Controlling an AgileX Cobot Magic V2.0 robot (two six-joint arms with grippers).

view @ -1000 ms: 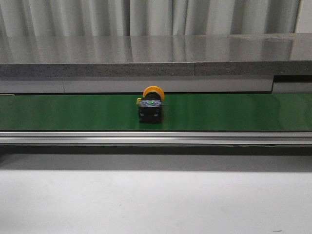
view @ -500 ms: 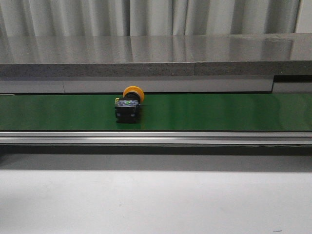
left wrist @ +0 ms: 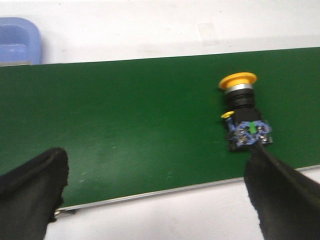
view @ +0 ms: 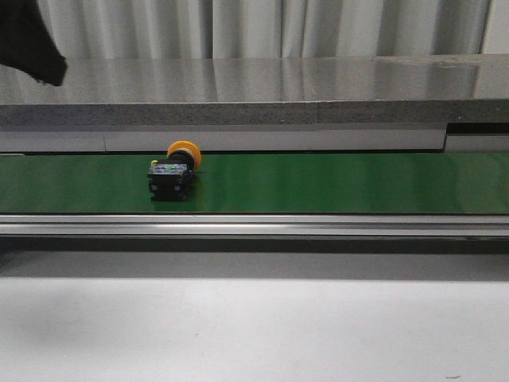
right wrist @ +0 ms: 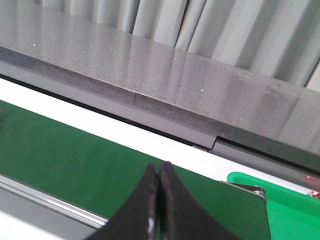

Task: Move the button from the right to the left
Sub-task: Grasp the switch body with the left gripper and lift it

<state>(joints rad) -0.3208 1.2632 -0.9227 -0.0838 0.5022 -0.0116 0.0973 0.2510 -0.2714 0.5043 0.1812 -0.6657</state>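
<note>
Left gripper (left wrist: 155, 195): mine, spread wide, holding nothing; its two black fingers hang over the near edge of the green belt (left wrist: 125, 125), one at each side of the wrist view.
Blue bin (left wrist: 17, 40): a rounded corner of it shows beyond the far edge of the belt in the left wrist view.
Button (view: 173, 169): lying on its side on the belt, left of the belt's middle, nearer the far edge than the near rail (view: 254, 226).
Button and my fingers: it sits just beside one finger (left wrist: 282, 192), not between the two.
How it should handle: I judge it small, light and rigid; the round orange cap would roll or slip out.
Where to hold: across the flat faces of the black cubic body.
Right gripper (right wrist: 159, 172): fingertips pressed together, empty, over the belt's right part; only a bit of the button is in its view, at the left edge.
</note>
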